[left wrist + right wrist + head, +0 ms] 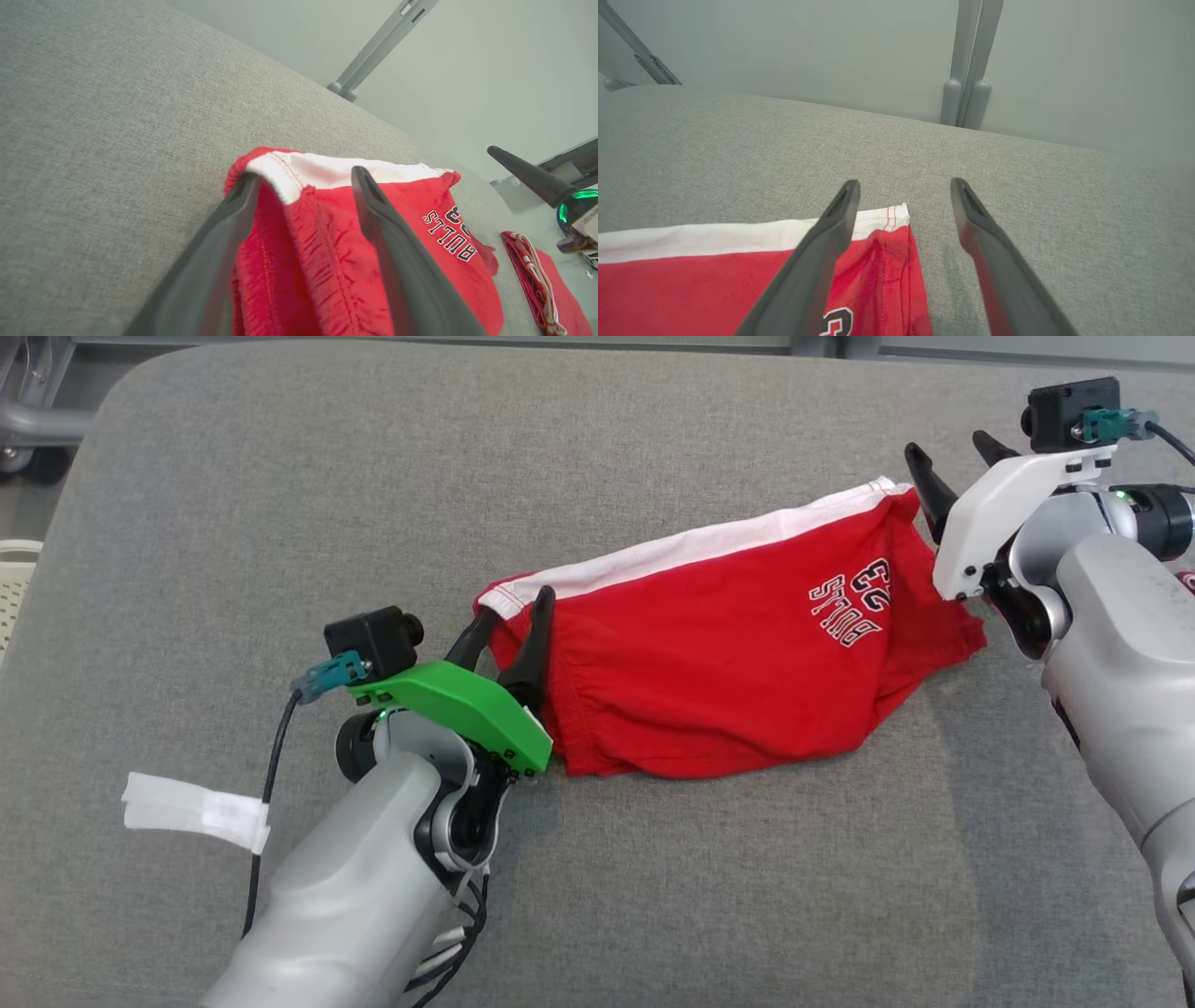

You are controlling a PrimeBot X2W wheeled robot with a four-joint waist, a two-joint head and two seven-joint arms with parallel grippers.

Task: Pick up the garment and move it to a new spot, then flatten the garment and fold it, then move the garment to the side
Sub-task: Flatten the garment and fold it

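The garment [728, 663] is a pair of red shorts with a white band and black-and-white lettering, lying folded on the grey cushioned surface [280, 504]. My left gripper [513, 616] is open at the garment's left end, its fingers straddling the gathered waistband [303, 205]. My right gripper [957, 457] is open at the garment's far right corner [896, 224], and that corner lies between its spread fingers, free of them.
A white strip of tape [191, 810] is stuck to my left arm's cable. Another red and white cloth [542, 280] lies beyond the garment in the left wrist view. Grey metal posts [969, 60] stand behind the far edge.
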